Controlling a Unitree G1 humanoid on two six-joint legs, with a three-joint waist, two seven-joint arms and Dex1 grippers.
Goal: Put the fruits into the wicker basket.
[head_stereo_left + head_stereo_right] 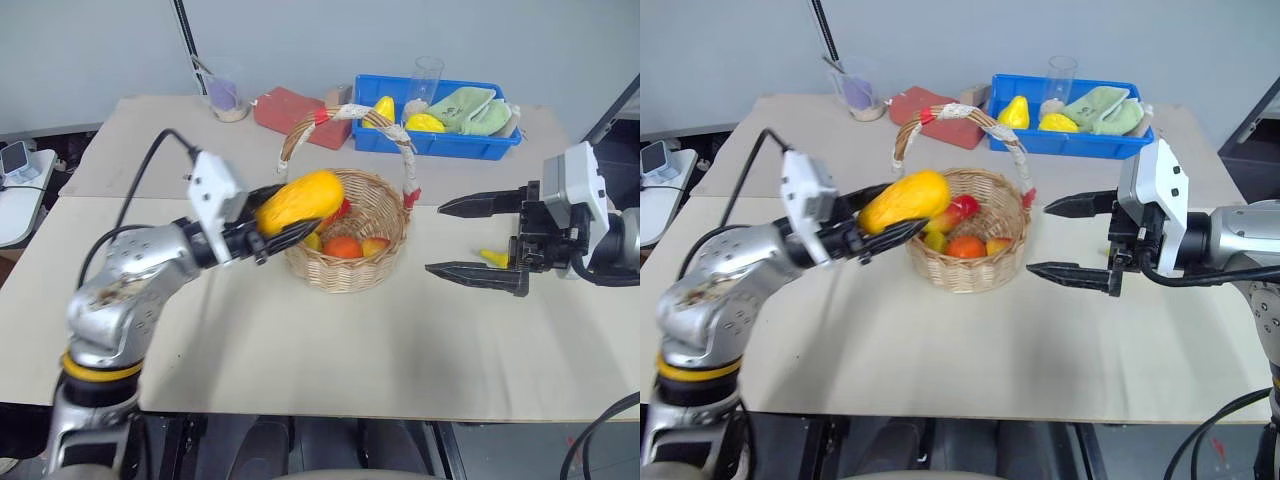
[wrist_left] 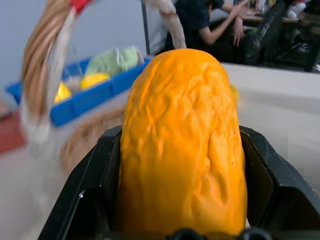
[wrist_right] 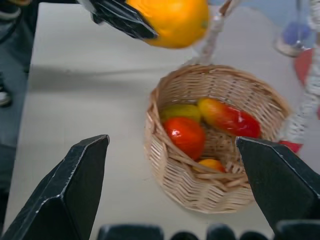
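My left gripper (image 1: 292, 214) is shut on an oblong yellow-orange mango (image 1: 300, 200), held in the air at the left rim of the wicker basket (image 1: 345, 272). In the left wrist view the mango (image 2: 182, 145) sits between the two black fingers. The basket has a tall arched handle (image 1: 350, 110) and holds several small orange, red and yellow-green fruits (image 3: 186, 135). To the right of the basket my right gripper (image 1: 434, 238) is open and holds nothing. A bright yellow fruit (image 1: 492, 257) lies on the table behind its fingers, mostly hidden.
A blue bin (image 1: 440, 143) at the back holds yellow pear-shaped fruits and green cloths, with a clear glass (image 1: 425, 75) in it. A red box (image 1: 290, 108) and a cup (image 1: 228, 100) stand behind the basket. People sit in the background (image 2: 210, 25).
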